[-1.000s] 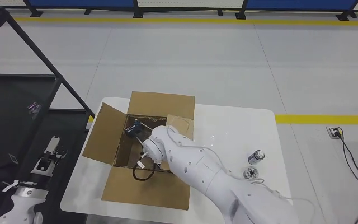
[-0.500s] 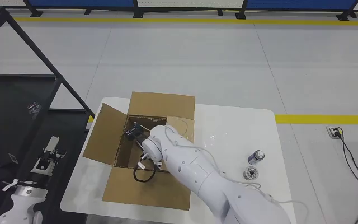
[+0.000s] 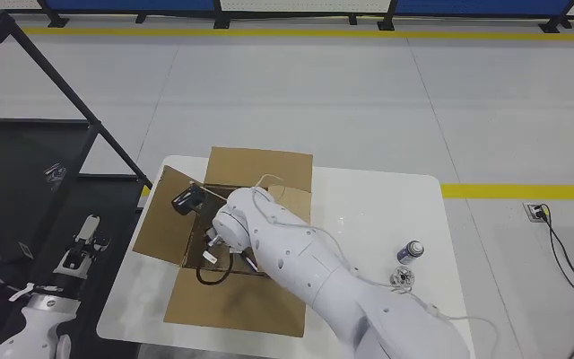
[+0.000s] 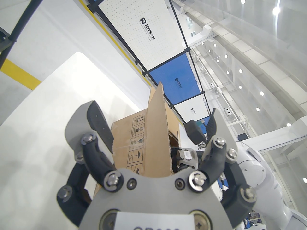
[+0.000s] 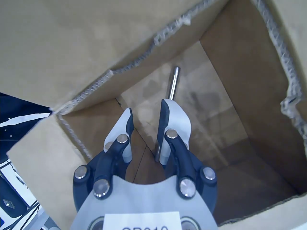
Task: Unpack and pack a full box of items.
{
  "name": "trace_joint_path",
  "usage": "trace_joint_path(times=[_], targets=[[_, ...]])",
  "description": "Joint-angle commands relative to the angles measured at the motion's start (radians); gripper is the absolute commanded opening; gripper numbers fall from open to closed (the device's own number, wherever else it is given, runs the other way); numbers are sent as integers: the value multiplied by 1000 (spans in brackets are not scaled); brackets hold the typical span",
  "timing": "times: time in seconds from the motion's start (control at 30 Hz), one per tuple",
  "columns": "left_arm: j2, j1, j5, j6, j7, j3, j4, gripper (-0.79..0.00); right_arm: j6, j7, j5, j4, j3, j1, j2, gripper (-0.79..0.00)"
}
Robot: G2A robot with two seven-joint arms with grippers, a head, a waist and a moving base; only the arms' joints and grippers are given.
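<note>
Unpacking looks well advanced but not finished. 2 items stand out on the white surface [image 3: 377, 206], well apart from the brown cardboard box [image 3: 260, 166]: a small dark cylindrical can [image 3: 411, 252] and, near it, a small silvery metal piece [image 3: 401, 280]. Inside the box, whose 4 flaps are folded outward, 1 shiny metal rod [image 5: 173, 82] lies on the cardboard floor, and it is the only item visible there. By that reading the rod has yet to come out, and all of the repacking is ahead.

The rod lies flat. Its long axis runs roughly in line with the right gripper [image 5: 146, 106], with 1 rounded end pointing away toward the box's far wall. The nearer stretch is partly hidden behind a finger.

The right gripper hangs above the open box, its jaws a narrow gap apart and pinching nothing. The left gripper [image 4: 153, 107] sits off to the box's side, jaws spread wide and empty.
</note>
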Motion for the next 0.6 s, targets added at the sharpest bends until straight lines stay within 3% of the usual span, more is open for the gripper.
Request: trace_joint_path(times=[0.0,0.23,0.43,0.5,0.57], targets=[[0,-4,3,2,-1,3,1,0,-32,-6,10,-17,21,11,10,-496],[0,-18,12,12,-9,13,1,0,-204,-49,26,-102,115,31,83,-449],[1,-30,20,16,-16,22,-2,0,-327,-46,-14,-279,233,-14,194,-397],[1,-33,25,18,-17,24,-2,0,-349,-26,-39,-366,288,-56,240,-289],[1,-37,30,19,-18,27,-4,0,-360,8,-67,-470,354,-113,288,-240]])
